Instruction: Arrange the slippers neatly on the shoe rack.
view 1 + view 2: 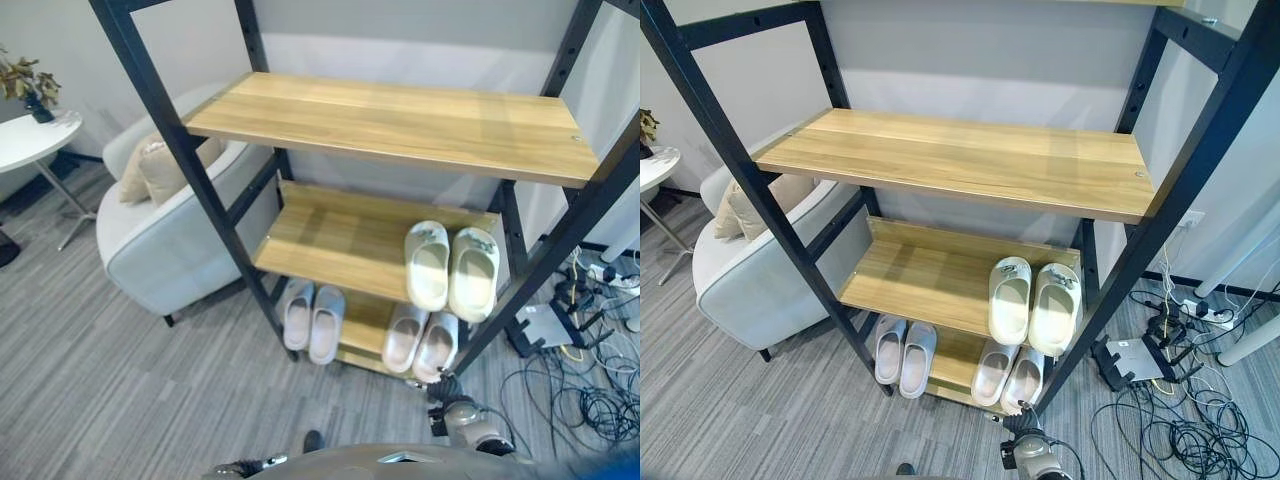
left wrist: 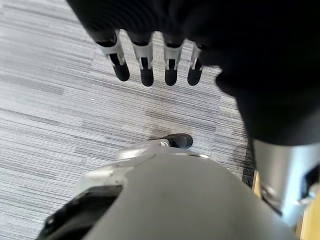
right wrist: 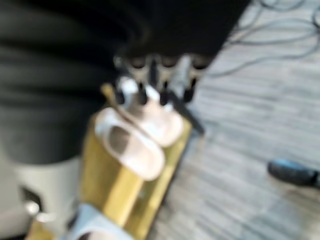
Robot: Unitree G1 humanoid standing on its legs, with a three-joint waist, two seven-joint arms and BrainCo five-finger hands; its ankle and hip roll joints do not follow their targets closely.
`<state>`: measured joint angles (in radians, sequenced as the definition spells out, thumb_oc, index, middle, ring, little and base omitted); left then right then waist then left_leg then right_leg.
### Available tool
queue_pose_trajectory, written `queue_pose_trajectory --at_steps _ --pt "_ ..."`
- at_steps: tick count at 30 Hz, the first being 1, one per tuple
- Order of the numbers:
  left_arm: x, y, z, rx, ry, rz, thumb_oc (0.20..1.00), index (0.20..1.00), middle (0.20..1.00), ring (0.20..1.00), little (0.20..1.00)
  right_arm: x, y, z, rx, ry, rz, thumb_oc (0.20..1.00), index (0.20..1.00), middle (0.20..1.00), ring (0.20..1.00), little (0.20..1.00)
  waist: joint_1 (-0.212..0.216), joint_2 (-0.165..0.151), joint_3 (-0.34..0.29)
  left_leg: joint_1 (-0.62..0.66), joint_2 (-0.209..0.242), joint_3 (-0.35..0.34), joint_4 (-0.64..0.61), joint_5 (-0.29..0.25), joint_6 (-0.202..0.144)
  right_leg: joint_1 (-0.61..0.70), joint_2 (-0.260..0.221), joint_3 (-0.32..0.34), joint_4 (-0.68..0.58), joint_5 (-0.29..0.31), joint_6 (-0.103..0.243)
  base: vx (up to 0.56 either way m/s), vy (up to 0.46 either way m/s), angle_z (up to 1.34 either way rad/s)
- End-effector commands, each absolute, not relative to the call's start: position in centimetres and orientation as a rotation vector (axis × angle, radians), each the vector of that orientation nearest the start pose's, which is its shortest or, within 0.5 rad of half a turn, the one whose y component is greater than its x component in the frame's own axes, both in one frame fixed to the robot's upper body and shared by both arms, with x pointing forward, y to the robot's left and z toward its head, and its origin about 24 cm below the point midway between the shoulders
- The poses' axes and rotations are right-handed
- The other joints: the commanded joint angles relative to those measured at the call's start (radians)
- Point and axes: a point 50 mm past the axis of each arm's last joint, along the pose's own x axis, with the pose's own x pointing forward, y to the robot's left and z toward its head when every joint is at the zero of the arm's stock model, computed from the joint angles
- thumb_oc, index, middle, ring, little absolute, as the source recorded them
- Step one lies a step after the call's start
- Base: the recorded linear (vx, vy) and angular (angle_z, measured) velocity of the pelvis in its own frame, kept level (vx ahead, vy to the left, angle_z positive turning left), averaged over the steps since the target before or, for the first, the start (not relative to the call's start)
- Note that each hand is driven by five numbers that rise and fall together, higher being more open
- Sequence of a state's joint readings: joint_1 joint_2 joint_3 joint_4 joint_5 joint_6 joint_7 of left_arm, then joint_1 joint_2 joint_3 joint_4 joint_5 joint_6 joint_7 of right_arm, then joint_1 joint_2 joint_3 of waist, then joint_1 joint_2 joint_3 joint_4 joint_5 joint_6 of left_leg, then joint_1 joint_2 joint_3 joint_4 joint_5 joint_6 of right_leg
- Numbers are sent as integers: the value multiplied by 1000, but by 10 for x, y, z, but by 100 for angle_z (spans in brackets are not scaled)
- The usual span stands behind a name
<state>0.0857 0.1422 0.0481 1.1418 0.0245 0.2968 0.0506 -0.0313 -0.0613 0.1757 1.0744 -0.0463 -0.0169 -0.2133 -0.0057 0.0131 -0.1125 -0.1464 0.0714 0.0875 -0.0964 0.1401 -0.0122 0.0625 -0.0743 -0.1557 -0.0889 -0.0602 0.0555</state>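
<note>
My left hand [image 2: 150, 60] hangs over the floor [image 2: 60, 110], fingers straight and holding nothing. My right hand [image 3: 155, 80] hangs with fingers loose above the pink slippers [image 3: 135, 135] on the rack's [image 1: 190, 170] bottom shelf, not touching them. Beside them lies a grey pair [image 1: 312, 318]; a cream pair [image 1: 452, 266] sits on the middle shelf.

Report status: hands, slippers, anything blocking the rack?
Left hand open over the floor, empty. Right hand open beside the pink slippers on the bottom shelf. Cream pair and grey pair racked. Nothing blocking.
</note>
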Motion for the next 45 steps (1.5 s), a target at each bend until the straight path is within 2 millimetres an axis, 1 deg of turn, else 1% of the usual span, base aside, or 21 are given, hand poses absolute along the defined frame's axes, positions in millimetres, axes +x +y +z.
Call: queue_pose_trajectory --at_steps 1,3,7,13,14,15,18,21,22,23,24,26,27,29,31,32,34,35,45 --pt "50 200 -176 72 1501 204 1000 1000 1000 1000 1000 128 -172 -151 -314 918 122 1000 1000 1000 1000 1000 1 14 9 76 -11 54 9 -82 30 -73 -19 47 2 62 34 -34 12 -3" --pt "52 201 -176 81 1510 196 1000 1000 1000 1000 1000 132 -168 -147 -342 861 182 1000 1000 1000 1000 1000 -6 13 13 74 -9 54 9 -83 28 -75 -17 49 2 62 33 -15 17 -11" --pt "50 205 -175 110 1533 198 1000 1000 1000 1000 1000 141 -156 -140 -352 798 266 1000 1000 1000 1000 1000 -3 6 11 76 -9 46 9 -84 28 -70 -16 43 2 58 31 1 2 -4" --pt "47 204 -176 115 1544 195 1000 1000 1000 1000 1000 165 -151 -122 -447 645 280 1000 1000 1000 1000 1000 3 -4 0 71 -10 38 9 -86 29 -68 -15 33 2 55 28 1 -1 1" --pt "47 204 -176 115 1544 195 1000 1000 1000 1000 1000 165 -151 -121 -448 645 280 1000 1000 1000 1000 1000 2 -4 -1 71 -10 38 9 -86 29 -68 -15 33 2 55 28 0 0 0" --pt "44 205 -176 125 1557 192 1000 1000 1000 1000 1000 170 -148 -118 -464 618 306 1000 1000 1000 1000 1000 5 -6 -2 70 -10 36 9 -86 29 -69 -16 31 2 55 28 0 0 0" --pt "41 205 -177 138 1575 188 1000 1000 1000 1000 1000 174 -145 -115 -482 601 340 1000 1000 1000 1000 1000 8 -8 -6 70 -11 33 9 -87 30 -69 -16 27 2 54 28 0 0 0" --pt "36 207 -177 141 1603 193 1000 1000 1000 1000 1000 183 -139 -109 -518 564 389 1000 1000 1000 1000 1000 12 -13 -10 72 -11 29 9 -88 31 -67 -17 24 2 52 28 0 0 0" --pt "32 208 -176 135 1620 203 1000 1000 1000 1000 1000 188 -134 -103 -508 531 414 1000 1000 1000 1000 1000 12 -17 -12 72 -11 27 9 -88 31 -66 -17 22 2 52 28 0 0 0" --pt "32 208 -176 135 1620 203 1000 1000 1000 1000 1000 188 -135 -103 -508 531 414 1000 1000 1000 1000 1000 12 -17 -12 72 -11 27 9 -88 31 -66 -17 22 2 52 28 0 0 0" --pt "27 210 -176 131 1640 216 1000 1000 1000 1000 1000 196 -133 -94 -505 491 433 1000 1000 1000 1000 1000 11 -22 -14 73 -11 26 9 -88 32 -65 -16 22 2 53 27 0 0 0" --pt "24 211 -176 130 1653 222 1000 1000 1000 1000 1000 199 -132 -88 -503 462 442 1000 1000 1000 1000 1000 10 -26 -15 74 -10 26 9 -89 32 -63 -16 22 2 52 27 0 0 0" --pt "24 211 -176 130 1654 222 1000 1000 1000 1000 1000 199 -132 -88 -503 463 442 1000 1000 1000 1000 1000 10 -26 -15 74 -10 25 9 -89 32 -63 -16 22 2 52 27 0 0 0" --pt "22 211 -176 129 1661 226 1000 1000 1000 1000 1000 204 -133 -80 -507 427 440 1000 1000 1000 1000 1000 9 -28 -16 74 -10 25 9 -89 32 -63 -16 20 2 52 27 0 0 0" --pt "21 210 -176 129 1664 226 1000 1000 1000 1000 1000 205 -135 -80 -517 423 440 1000 1000 1000 1000 1000 9 -29 -17 74 -10 24 9 -90 33 -64 -16 19 2 52 27 0 0 0" --pt "19 210 -176 128 1670 228 1000 1000 1000 1000 1000 209 -137 -73 -531 389 429 1000 1000 1000 1000 1000 8 -30 -19 72 -11 23 9 -90 33 -64 -16 19 2 51 27 0 0 0" --pt "17 210 -176 122 1675 232 1000 1000 1000 1000 1000 213 -141 -66 -553 363 414 1000 1000 1000 1000 1000 7 -32 -21 71 -11 23 9 -90 33 -64 -16 18 2 49 27 0 0 0" --pt "15 210 -176 119 1681 234 1000 1000 1000 1000 1000 215 -146 -63 -575 353 391 1000 1000 1000 1000 1000 7 -33 -23 71 -11 23 9 -90 34 -64 -15 17 2 49 27 0 0 0" --pt "8 209 -177 127 1698 241 1000 1000 1000 1000 1000 223 -162 -60 -589 350 299 1000 1000 1000 1000 1000 9 -32 -28 68 -13 20 9 -90 37 -66 -15 13 2 49 26 0 0 0"
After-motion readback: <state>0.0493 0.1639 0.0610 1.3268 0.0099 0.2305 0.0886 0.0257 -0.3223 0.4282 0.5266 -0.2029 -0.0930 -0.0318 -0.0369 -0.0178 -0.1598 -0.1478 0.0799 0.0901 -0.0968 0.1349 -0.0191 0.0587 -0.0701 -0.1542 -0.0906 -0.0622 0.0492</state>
